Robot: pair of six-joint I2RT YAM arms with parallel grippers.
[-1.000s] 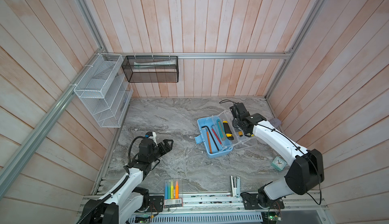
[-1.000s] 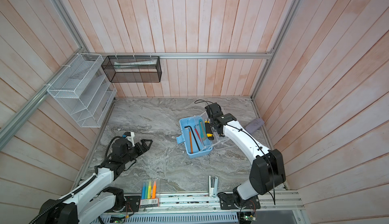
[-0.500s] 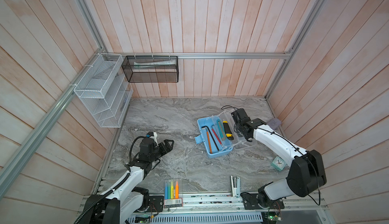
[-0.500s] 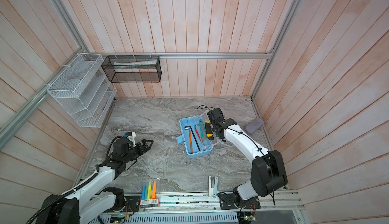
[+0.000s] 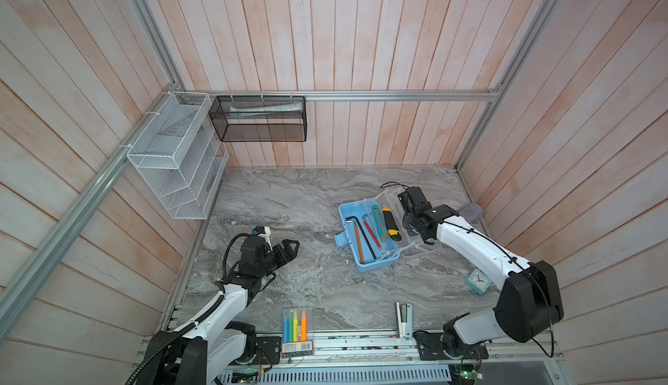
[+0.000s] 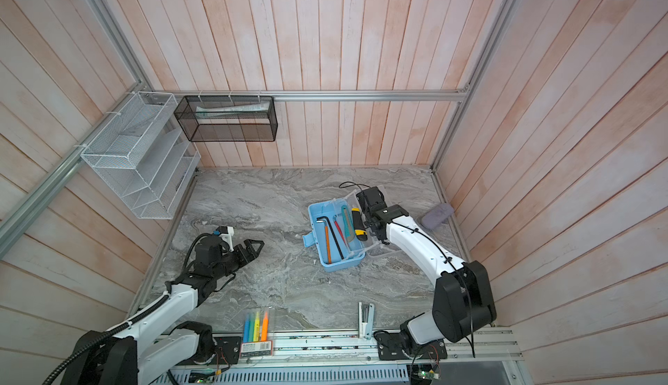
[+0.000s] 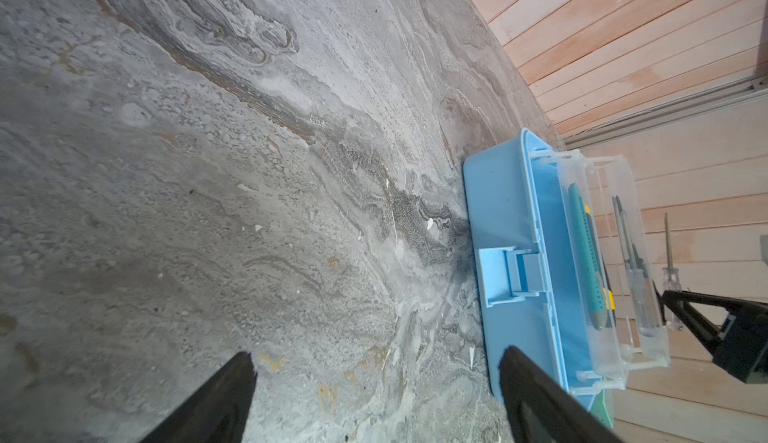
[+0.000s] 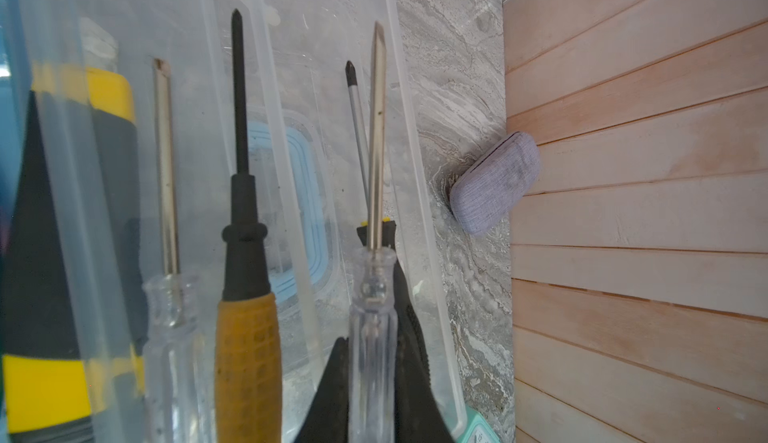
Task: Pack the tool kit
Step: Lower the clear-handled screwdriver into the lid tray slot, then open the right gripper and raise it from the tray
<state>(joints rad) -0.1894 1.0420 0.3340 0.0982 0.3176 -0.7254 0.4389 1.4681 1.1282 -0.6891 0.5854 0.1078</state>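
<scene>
Grey marbled tabletop (image 5: 307, 199) boxed in by pale plank walls. Showed the light blue box (image 5: 376, 263) lying open, with hex keys (image 5: 351, 220) and the yellow-black utility knife (image 5: 391, 224) inside and the clear lid (image 5: 422, 251) folded flat against its long side, opposite the latch (image 5: 339, 239). Found the right gripper (image 8: 374, 362) directly over that lid, pressed together on the clear handle of a flat-blade screwdriver (image 8: 371, 303). Carried the tool with its shaft pointing ahead of the claw, long axis roughly parallel to the box's long side and to the other screwdrivers (image 8: 245, 295) lying in the lid. Approached from the lid side of the box, forearm sloping down, wrist held low. Judged the coming move to turn on that alignment: probably a short descent and release beside its neighbours, with no turning needed. Placed the left gripper (image 5: 292, 250) well apart from the box on its latch side, spread wide and empty, low over the table, claw aimed toward the box; clearly the farther arm.
</scene>
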